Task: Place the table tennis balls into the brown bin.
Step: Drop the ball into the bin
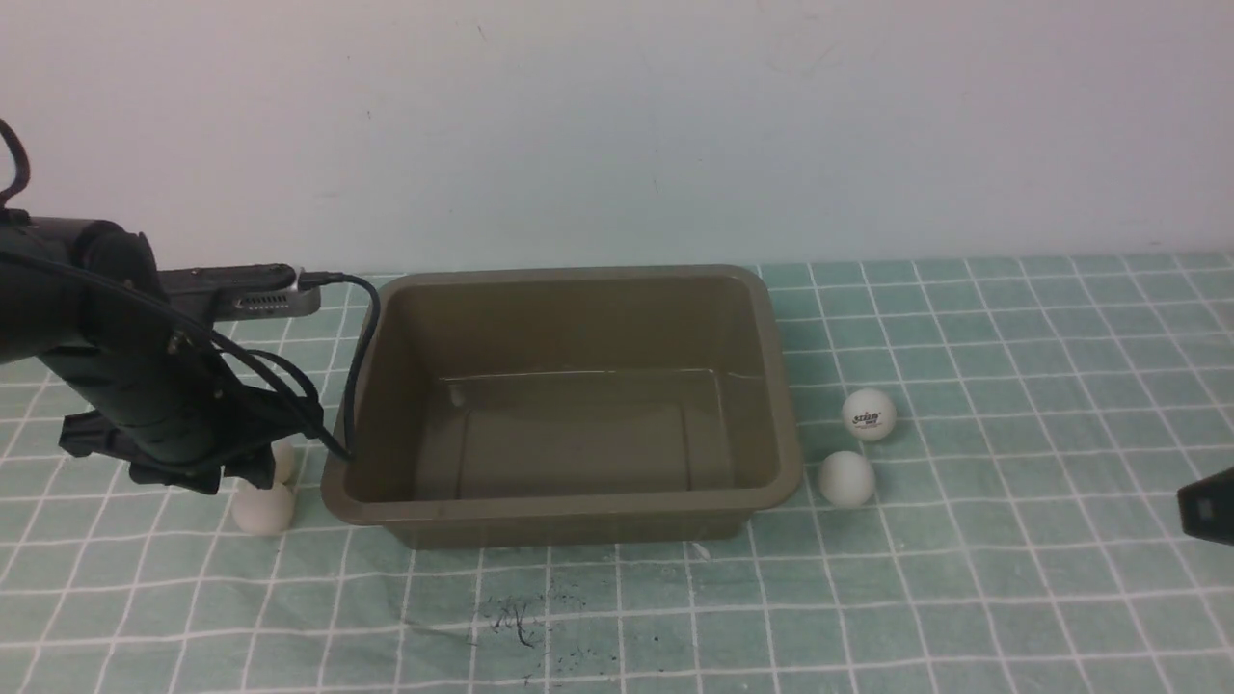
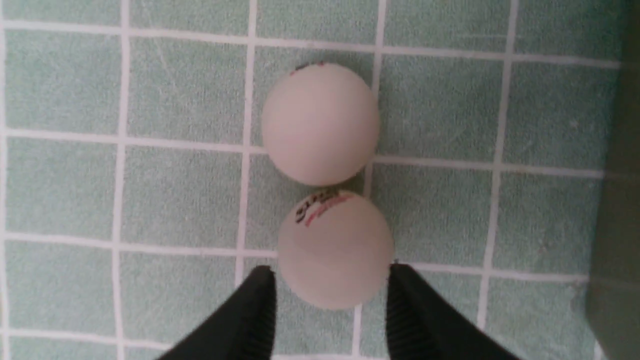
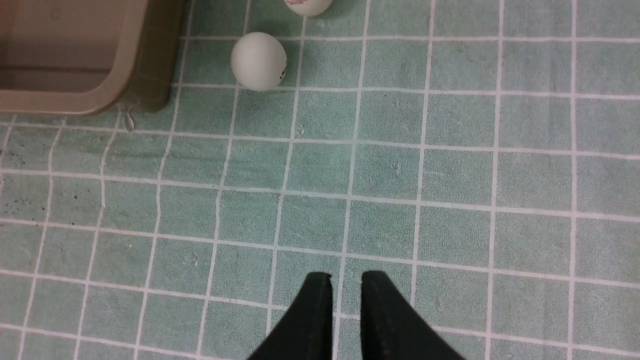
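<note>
The brown bin (image 1: 578,525) sits mid-counter (image 1: 1060,337), its back rim toward the far edge and the white wall (image 1: 617,116). A green checked cloth (image 1: 964,598) covers the surface, with dark scuff marks (image 1: 525,622) toward the front edge. A black cable (image 1: 364,328) loops from the left arm (image 1: 116,366) against the bin's left rim, and that wall stands near the left pair of table tennis balls.

Those two touch each other between the bin and the counter's left edge: the logo ball (image 2: 335,250) and the plain ball (image 2: 320,125) just beyond it. The left gripper (image 2: 330,280) hangs over the logo ball, which rests on the cloth; its fingertips (image 2: 262,295) sit just above the ball, spread to less than its width – they do not pinch it.

The other pair lies off the bin's front right corner: the printed ball (image 1: 869,414) and the nearer ball (image 1: 846,478), near each other but apart. The right gripper (image 3: 346,282) hangs over bare cloth toward the right edge, well apart from them, jaws drawn almost together with only a slit between, holding nothing.

The left arm slants down from the left edge – gripper pointing at the cloth
</note>
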You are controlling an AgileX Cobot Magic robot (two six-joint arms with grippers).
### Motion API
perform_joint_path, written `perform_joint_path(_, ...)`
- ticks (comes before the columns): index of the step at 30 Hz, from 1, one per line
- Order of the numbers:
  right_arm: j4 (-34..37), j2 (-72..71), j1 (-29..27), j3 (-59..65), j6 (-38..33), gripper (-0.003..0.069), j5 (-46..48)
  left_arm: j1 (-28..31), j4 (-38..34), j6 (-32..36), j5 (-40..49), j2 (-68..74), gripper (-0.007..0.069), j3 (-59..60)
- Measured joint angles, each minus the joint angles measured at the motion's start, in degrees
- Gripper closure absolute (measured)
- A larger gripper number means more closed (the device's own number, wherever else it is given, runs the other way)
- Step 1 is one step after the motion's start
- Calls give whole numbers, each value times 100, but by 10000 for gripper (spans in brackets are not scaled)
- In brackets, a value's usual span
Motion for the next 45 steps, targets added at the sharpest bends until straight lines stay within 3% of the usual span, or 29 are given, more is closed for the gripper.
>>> perform_joint_path(4, 10, 0, 0, 0, 0, 554, -80, 0, 2, -7, -19, 334, 158, -177)
perform_joint_path(7, 28, 0, 0, 0, 0, 547, -211, 0, 2, -30, -24, 611, 122, -202)
perform_joint_path(12, 51, 0, 0, 0, -46, 543, -306, 0, -28, -56, -111, 741, 190, -221)
perform_joint_path(14, 56, 44, 0, -39, -260, 543, -296, -5, -15, -56, -176, 771, 287, -233)
perform_joint_path(25, 271, 569, 37, -860, -497, 540, -74, -5, 13, -56, 256, -115, 279, -203)
perform_joint_path(32, 326, 1333, 983, -1022, -551, 528, -716, -76, -835, 389, 332, -1353, 279, -265)
perform_joint_path(36, 262, 2191, 1419, -1085, -447, 480, -1340, -348, -1621, 1205, 228, -1315, 279, -329)
perform_joint_path(38, 114, 2992, 1579, -1320, -447, 401, -1530, -688, -2070, 1992, -13, -1056, 279, -335)
perform_joint_path(40, 23, 3516, 1621, -1578, -447, 346, -1600, -917, -2326, 2336, -208, -764, 279, -335)
perform_joint_path(45, -77, 4586, 1632, -2121, -441, 199, -1686, -1127, -2547, 2482, -362, -146, 249, -443)
